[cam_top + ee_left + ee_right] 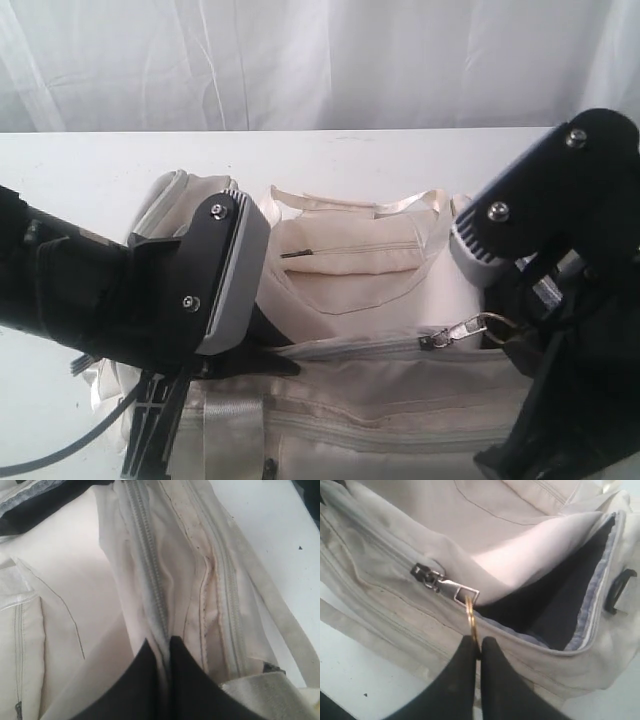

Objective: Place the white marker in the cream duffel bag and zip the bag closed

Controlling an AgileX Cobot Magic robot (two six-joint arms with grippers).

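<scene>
Tension mattered: with left fingers (142,680) clamped on the cream duffel bag (350,290) seam and right fingers (492,675) pinching the zipper ring (471,620), I judged a straight pull toward the open mouth just beyond them best, the white marker unseen.

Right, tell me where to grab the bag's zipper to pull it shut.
Take the brass ring hanging off the zipper tab, not the small slider. It stands clear of the fabric, thin enough to pinch across its flat faces. Come from the open end of the bag, as the right gripper does, so the pull follows the track.
</scene>
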